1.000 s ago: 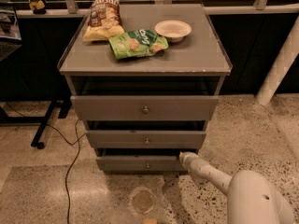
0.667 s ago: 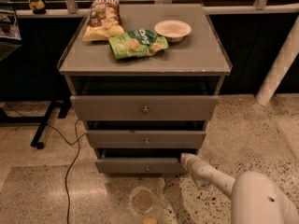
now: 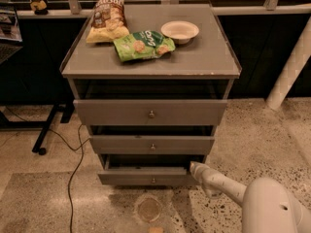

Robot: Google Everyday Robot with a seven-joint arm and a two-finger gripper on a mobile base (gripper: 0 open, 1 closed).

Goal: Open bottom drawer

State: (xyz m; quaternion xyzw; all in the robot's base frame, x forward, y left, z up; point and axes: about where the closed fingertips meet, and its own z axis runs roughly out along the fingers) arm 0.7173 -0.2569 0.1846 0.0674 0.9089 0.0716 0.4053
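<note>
The grey cabinet point(image 3: 150, 67) has three drawers. The bottom drawer point(image 3: 141, 177) is the slimmest, with a small round knob point(image 3: 153, 180), and it stands pulled out a little, with a dark gap above its front. My gripper point(image 3: 195, 169) is at the right end of that drawer's front, touching or just beside its upper right corner. The white arm point(image 3: 228, 188) reaches in from the lower right.
The middle drawer point(image 3: 151, 144) and the top drawer point(image 3: 150, 112) also stand slightly out. Two snack bags point(image 3: 141, 45) and a white bowl point(image 3: 180, 31) lie on top. A black cable point(image 3: 73, 174) runs on the floor at the left. A white post point(image 3: 289, 72) stands at the right.
The bottom drawer's front has come out a little towards the camera. My gripper has moved slightly down and towards the camera with it.
</note>
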